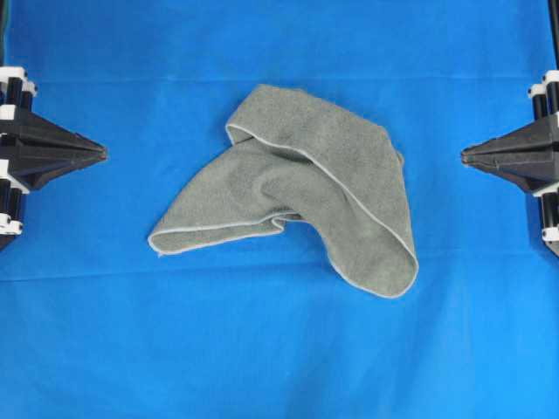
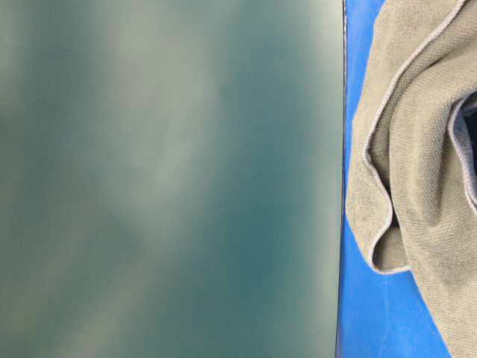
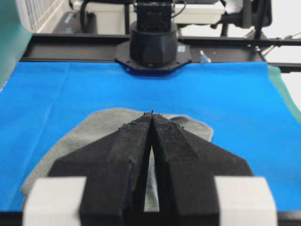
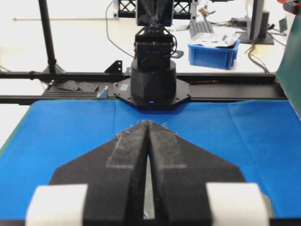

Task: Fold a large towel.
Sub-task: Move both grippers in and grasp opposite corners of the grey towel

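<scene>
Because the towel (image 1: 306,188) lies crumpled in a loose heap near the middle of the bright blue sheet (image 1: 279,349) that covers the tabletop, it reads as a light, limp cloth that will sag and drape wherever it is lifted, with no stiffness to hold a shape. Its terry pile looks grippy rather than slick, so a pinch on a single layer should hold, though thick bunched folds may slip or drag neighbouring layers along. One pointed corner sticks out flat toward the lower left in the overhead view, and a rounded fold hangs toward the lower right; the pale hem traces the edges and marks where single layers can be found. The flat lower-left corner seems the best first hold, with another hemmed edge for the second arm, so the cloth can be spread before any fold. The left claw (image 1: 103,154) sits at the left edge with its jaws pressed together and nothing between them, well apart from the cloth. The right claw (image 1: 465,157) mirrors it at the right edge, likewise closed and empty.
</scene>
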Available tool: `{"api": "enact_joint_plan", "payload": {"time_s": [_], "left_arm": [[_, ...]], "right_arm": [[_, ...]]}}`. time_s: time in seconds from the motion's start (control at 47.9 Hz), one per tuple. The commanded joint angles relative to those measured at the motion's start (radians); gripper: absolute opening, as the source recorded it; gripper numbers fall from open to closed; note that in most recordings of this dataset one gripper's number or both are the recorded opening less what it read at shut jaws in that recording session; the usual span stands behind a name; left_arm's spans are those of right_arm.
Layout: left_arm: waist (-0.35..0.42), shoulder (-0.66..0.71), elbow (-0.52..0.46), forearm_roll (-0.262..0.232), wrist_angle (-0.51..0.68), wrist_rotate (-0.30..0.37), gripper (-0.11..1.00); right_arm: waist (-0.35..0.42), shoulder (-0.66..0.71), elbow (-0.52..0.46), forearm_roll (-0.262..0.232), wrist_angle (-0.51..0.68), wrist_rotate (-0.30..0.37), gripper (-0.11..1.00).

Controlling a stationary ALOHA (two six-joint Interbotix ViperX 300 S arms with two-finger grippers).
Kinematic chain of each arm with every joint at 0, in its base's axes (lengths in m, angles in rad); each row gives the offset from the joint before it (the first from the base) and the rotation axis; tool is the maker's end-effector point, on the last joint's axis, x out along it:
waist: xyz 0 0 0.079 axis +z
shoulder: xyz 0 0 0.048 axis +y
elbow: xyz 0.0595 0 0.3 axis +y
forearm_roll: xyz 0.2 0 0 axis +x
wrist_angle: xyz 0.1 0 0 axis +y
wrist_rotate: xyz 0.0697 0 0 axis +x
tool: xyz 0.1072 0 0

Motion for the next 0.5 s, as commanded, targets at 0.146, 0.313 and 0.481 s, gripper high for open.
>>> {"api": "enact_joint_plan", "payload": {"time_s": [0.146, 0.313, 0.481], "left_arm": [[-0.077, 0.064, -0.061, -0.025, 0.04, -0.009, 0.0], [-0.161, 0.161, -0.074, -0.032, 0.061, -0.015, 0.0], [-0.238, 0.299, -0.094, -0.037, 0.074, -0.067, 0.0]], "right_arm": [[0.025, 0.052, -0.084, 0.002, 0.13, 0.034, 0.0], [0.109, 0.153, -0.138, 0.002, 0.282, 0.1, 0.0], [0.216, 0.268, -0.173, 0.002, 0.344, 0.213, 0.0]]}}
